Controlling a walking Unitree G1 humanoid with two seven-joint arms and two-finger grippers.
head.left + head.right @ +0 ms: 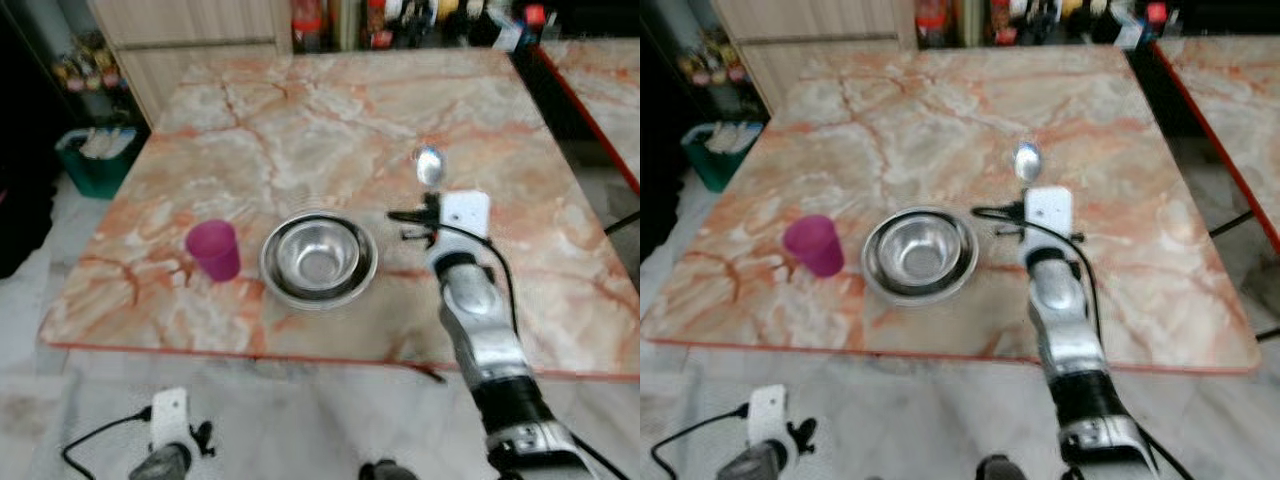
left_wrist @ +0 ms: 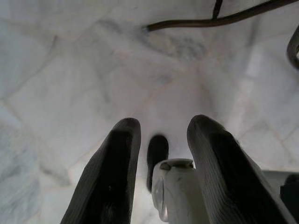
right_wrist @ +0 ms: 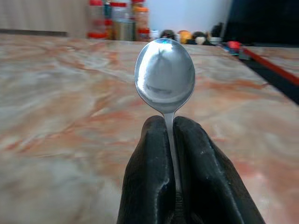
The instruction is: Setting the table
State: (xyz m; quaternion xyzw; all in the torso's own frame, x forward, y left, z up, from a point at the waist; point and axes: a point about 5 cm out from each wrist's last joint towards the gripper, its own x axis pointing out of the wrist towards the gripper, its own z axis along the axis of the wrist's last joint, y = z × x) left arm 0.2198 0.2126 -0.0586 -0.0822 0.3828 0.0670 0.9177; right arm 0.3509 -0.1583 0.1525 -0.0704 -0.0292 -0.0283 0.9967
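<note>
Spoon (image 3: pixel 164 77) pinched upright in the right gripper (image 3: pixel 170 135) — mid-frame, over the table (image 1: pixel 300 130).
Steel bowl (image 1: pixel 319 260) and purple cup (image 1: pixel 213 249) — both empty; left gripper (image 2: pixel 161 163) narrowly parted.

My right arm (image 1: pixel 480 330) reaches forward toward 12 o'clock, silver forearm stretched out and the white wrist block at its far end. My right gripper (image 3: pixel 169 140) points ahead, its two black fingers (image 3: pixel 147 172) pressed together on the stem of a spoon (image 3: pixel 164 77), whose bowl stands up past the tips at 12 o'clock. My left arm hangs low at 7 o'clock, idle. My left gripper (image 2: pixel 159 140) points down, its fingers (image 2: pixel 112 177) parted with a gap between them, holding nothing.
</note>
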